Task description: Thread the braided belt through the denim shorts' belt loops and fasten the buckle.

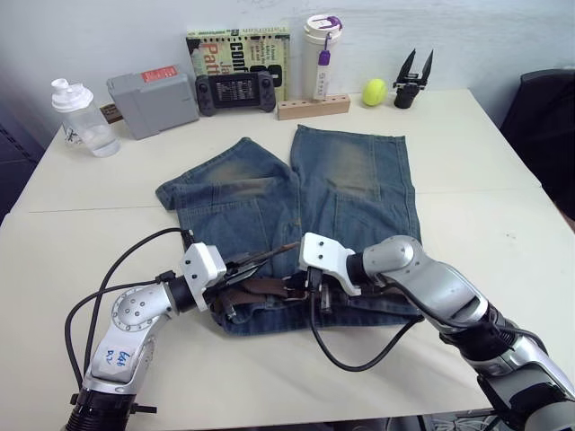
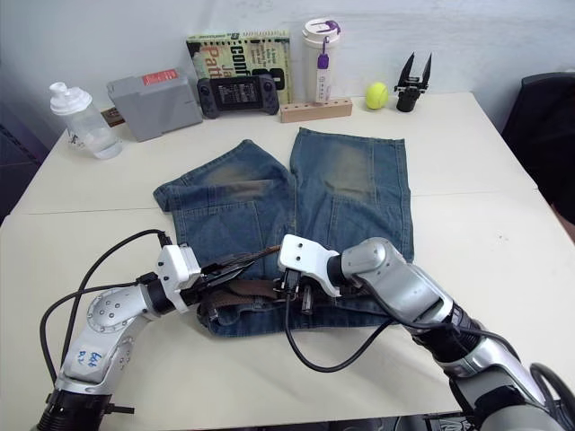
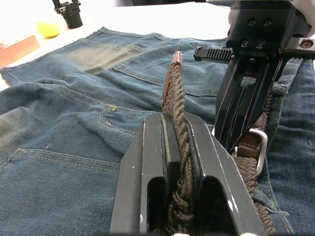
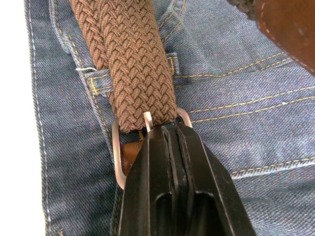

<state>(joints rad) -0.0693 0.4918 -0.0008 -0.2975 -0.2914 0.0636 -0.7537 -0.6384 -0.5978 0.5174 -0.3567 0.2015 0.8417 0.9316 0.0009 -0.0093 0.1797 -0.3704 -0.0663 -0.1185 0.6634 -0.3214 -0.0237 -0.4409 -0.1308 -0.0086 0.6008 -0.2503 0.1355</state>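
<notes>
Brown braided belt (image 3: pixel 178 105) in L jaws; R jaws clenched on buckle (image 4: pixel 120 150), frame half-hidden.

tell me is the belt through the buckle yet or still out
Through: the braided belt passes inside the buckle frame, pin lying on the weave, right hand shut at it.

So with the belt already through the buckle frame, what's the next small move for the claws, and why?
Probably the left claw, shut on the braided belt, should draw the tip end a little further through while the right claw steadies the buckle. The pin lies on top of the weave rather than seated in it, so the fastening looks unfinished.
</notes>
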